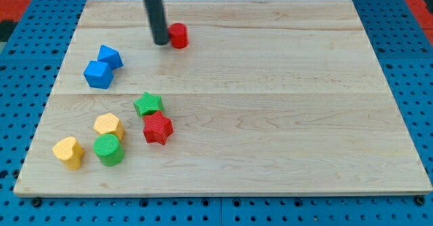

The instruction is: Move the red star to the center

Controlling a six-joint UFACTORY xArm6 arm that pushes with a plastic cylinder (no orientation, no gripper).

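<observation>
The red star (pixel 157 128) lies on the wooden board (pixel 270 118) at the lower left of its middle, just below and touching a green star (pixel 148 104). My tip (pixel 161 42) is near the view's top, right beside the left side of a small red block (pixel 178 35), far above the red star. The dark rod rises out of the view's top edge.
Two blue blocks (pixel 109 56) (pixel 98 74) sit together at the left. A yellow block (pixel 108 126), a green cylinder (pixel 108 149) and a yellow heart-like block (pixel 68 151) cluster at the lower left, left of the red star.
</observation>
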